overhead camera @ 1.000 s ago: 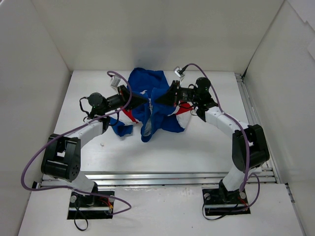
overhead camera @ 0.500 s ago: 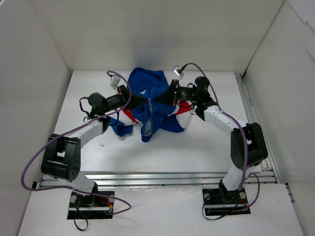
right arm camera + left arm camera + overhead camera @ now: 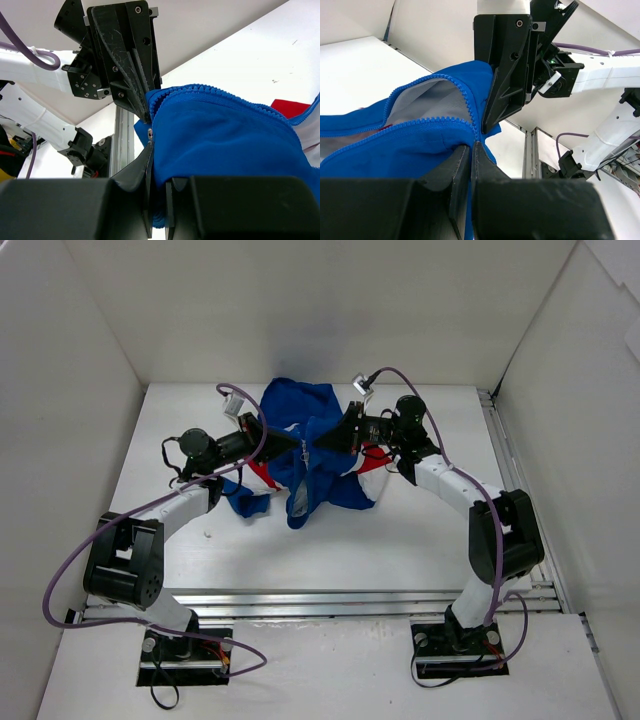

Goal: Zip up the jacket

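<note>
Two grippers meet tip to tip above the far half of the table, each pinched onto cloth. The left gripper [image 3: 471,146] has its fingers pressed almost together, only a thin slit between them, clamped on a fold of the jacket [image 3: 415,145] right where two rows of zipper teeth [image 3: 427,120] run together. The right gripper [image 3: 156,159] is likewise closed tight on the blue fabric, a bulge of which wraps over its fingertips. A small metal piece [image 3: 149,132] sits on the cloth's edge just above that grip. In each wrist view the other gripper's black fingers point in from above, drawn together, their tips touching the same bunched edge. Away from the pinch the zipper is open: in the left wrist view the two toothed edges spread apart and show pale grey lining [image 3: 437,97] between them. From the top camera the jacket lies crumpled between the two arms, with blue folds trailing toward the near side and red and white panels showing beneath both wrists. It rests on the white table [image 3: 420,530], toward the back wall. Purple cables [image 3: 60,580] loop from each arm.
</note>
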Robot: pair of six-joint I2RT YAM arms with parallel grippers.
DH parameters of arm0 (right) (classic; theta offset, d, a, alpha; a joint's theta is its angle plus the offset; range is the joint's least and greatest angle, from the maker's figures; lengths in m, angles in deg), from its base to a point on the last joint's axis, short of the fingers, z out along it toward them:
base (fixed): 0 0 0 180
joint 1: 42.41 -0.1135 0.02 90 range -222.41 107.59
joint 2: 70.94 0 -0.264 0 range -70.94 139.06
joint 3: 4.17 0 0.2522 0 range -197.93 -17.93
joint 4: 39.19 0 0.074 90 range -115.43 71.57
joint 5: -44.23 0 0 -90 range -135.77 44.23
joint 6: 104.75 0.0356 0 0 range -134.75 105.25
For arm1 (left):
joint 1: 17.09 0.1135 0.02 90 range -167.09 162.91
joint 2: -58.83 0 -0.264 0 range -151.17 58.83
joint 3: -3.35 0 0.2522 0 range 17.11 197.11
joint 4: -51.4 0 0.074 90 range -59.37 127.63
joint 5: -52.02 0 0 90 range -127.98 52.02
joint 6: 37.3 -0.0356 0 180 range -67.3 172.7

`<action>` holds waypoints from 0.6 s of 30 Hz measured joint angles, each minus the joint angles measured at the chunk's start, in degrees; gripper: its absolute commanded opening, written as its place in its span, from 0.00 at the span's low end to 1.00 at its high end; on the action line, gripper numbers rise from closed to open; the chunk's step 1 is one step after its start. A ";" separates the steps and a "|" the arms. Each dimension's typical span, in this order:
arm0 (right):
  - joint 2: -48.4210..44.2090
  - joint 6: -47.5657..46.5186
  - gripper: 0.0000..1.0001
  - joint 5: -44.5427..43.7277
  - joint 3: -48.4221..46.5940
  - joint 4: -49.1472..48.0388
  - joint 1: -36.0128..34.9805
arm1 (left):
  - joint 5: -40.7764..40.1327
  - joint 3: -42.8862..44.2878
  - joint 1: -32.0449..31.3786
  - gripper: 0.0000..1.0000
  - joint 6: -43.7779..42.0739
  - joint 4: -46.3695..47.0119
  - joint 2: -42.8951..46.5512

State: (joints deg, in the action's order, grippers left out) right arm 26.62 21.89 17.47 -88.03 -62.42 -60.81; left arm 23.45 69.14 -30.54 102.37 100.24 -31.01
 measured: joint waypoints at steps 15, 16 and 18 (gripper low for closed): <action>0.00 0.02 0.00 -0.02 0.00 0.00 0.00 | -0.22 0.00 0.00 0.00 0.00 -0.66 0.00; 0.00 0.02 0.00 -0.02 0.00 0.00 0.02 | -0.20 0.00 0.00 0.00 0.00 -0.66 0.00; 0.00 0.02 0.00 -0.07 0.00 0.00 0.02 | -0.15 0.00 0.00 0.00 0.00 -0.66 0.00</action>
State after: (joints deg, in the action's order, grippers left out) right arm 26.62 21.91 17.41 -88.03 -62.42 -60.78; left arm 23.30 69.14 -30.54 102.37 99.59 -31.01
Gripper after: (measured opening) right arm 0.054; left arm 0.009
